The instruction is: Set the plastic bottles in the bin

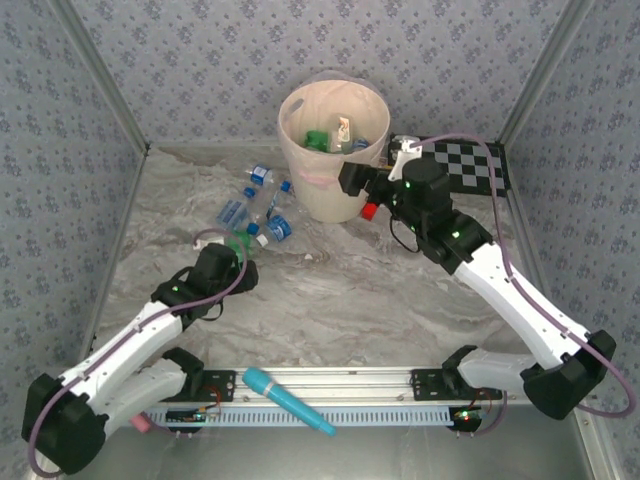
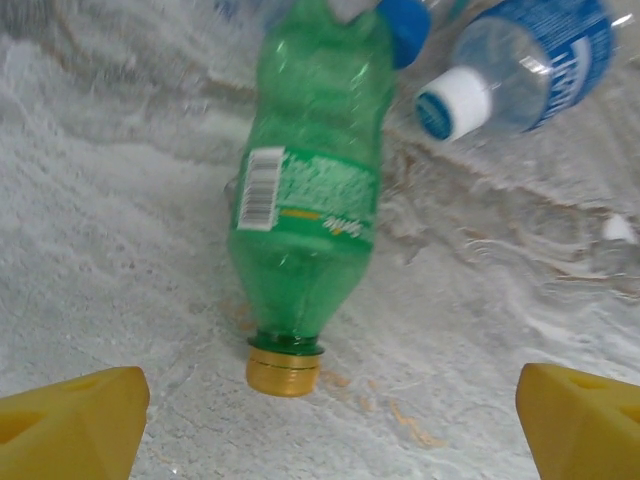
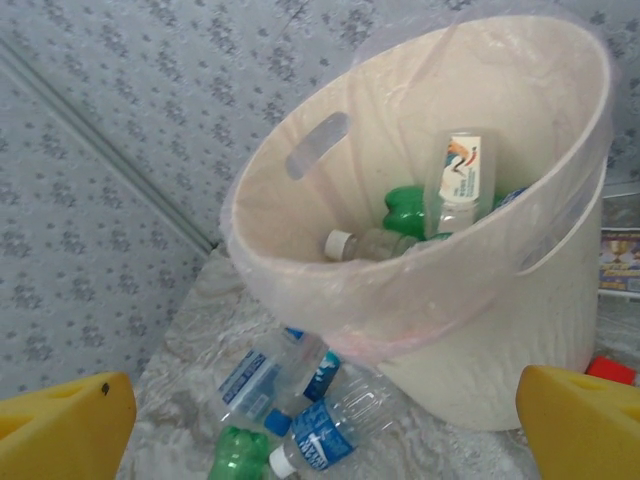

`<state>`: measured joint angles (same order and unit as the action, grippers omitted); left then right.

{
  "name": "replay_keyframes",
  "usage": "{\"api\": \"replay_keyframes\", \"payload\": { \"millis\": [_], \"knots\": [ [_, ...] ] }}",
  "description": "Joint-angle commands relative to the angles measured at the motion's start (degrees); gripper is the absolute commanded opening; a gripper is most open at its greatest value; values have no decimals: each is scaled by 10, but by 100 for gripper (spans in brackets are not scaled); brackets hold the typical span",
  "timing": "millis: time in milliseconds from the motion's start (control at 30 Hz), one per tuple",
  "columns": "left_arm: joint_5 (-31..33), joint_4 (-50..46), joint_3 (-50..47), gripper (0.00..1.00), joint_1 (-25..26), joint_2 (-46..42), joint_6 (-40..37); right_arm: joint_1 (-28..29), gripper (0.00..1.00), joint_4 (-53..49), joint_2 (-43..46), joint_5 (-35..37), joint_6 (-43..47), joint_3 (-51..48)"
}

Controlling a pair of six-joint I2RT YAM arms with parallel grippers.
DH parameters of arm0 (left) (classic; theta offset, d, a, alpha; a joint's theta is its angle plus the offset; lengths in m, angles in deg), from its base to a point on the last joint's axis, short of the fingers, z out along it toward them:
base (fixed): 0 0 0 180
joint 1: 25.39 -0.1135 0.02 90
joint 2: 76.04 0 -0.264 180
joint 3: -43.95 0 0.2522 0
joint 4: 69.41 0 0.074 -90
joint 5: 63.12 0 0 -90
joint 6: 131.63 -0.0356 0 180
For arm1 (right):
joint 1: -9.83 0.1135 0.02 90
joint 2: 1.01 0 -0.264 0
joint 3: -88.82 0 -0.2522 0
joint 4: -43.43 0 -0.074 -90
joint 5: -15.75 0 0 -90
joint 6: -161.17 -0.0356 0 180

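The left hand [image 2: 325, 425] is wide open and holds nothing. Its two yellow fingers [image 2: 70, 425] sit either side of one green bottle [image 2: 310, 200], which lies untouched on the worktop [image 2: 120, 250] with its yellow cap toward the camera. The bottle's green label carries a white barcode patch and script that seems to read "Sprite", upside down. Just behind it lie two clear bottles [image 2: 530, 60] with blue labels, one white-capped and one blue-capped; their lettering is too blurred to read.

From above, the loose bottles [image 1: 278, 227] cluster on the worktop just left of the bin [image 1: 325, 195]. They are the green one plus at least four clear, blue-labelled ones; the exact count cannot be told.

The bin, with a clear liner over its rim, holds at least three bottles:
- one green;
- one clear with a white cap;
- one upright, with a white label showing an orange-red figure and no legible words.

The right hand [image 3: 322, 430] is at the bin's right flank, also wide open and empty. One red block [image 1: 369, 211] sits at the bin's foot. One checkerboard [image 1: 470, 165] lies to the bin's right, and one blue wand [image 1: 288, 400] lies at the near edge.
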<state>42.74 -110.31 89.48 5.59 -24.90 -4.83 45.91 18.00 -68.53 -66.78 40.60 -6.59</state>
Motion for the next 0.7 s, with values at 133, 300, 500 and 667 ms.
{"api": "replay_keyframes", "payload": {
  "millis": [133, 300, 500, 667],
  "knots": [
    [-53, 84, -39, 84, -33, 56, 13, 21, 100, 5, 34, 10, 17, -48],
    [-76, 120, -46, 71, -44, 102, 6, 25, 100, 3, 36, 12, 16, -56],
    [-79, 140, -42, 59, -49, 149, -4, 29, 100, 1, 29, 11, 16, -51],
    [-83, 151, -39, 57, -53, 172, -7, 33, 100, -3, 23, 11, 16, -42]
  ]
}}
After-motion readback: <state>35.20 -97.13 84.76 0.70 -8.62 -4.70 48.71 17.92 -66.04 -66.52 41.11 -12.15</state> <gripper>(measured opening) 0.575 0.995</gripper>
